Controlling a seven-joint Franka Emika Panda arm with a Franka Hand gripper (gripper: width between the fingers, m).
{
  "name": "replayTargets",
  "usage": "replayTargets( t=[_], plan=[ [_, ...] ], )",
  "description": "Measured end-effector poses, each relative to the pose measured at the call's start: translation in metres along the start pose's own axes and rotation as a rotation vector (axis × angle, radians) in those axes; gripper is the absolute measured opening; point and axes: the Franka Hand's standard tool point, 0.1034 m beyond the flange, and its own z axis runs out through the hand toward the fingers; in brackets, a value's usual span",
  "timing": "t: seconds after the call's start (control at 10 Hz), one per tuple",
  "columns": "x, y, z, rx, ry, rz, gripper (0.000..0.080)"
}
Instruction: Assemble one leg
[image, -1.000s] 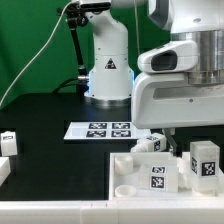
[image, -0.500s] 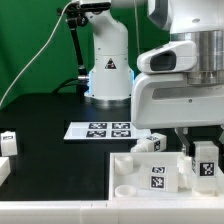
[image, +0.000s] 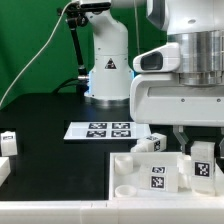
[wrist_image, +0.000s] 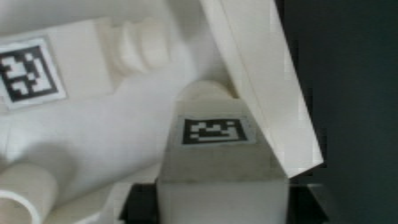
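Gripper (image: 200, 143) hangs low at the exterior view's right, with its fingers on either side of the top of an upright leg (image: 204, 168). The leg's tag faces the camera. The fingers pinch the leg. The leg stands at the right end of the white panel (image: 128, 182). A second leg (image: 153, 146) lies just beyond the panel. The marker board (image: 101, 129) lies farther back.
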Motion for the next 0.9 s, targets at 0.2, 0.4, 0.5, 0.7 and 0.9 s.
replayTargets(
  t=[0.2, 0.4, 0.5, 0.7, 0.9],
  plan=[
    [-0.0037, -0.0021, 0.0003, -0.003, 0.019, 0.276, 0.0282],
    [-0.0043, -0.0024, 0.0003, 0.005, 0.016, 0.566, 0.0282],
    [-0.004, -0.0022, 0.0004, 0.011, 0.009, 0.663, 0.0282],
    [-0.0041, -0.0022, 0.0005, 0.011, 0.009, 0.655, 0.0291],
    [-0.0052, -0.002, 0.0003, 0.003, 0.003, 0.614, 0.0604]
  ],
)
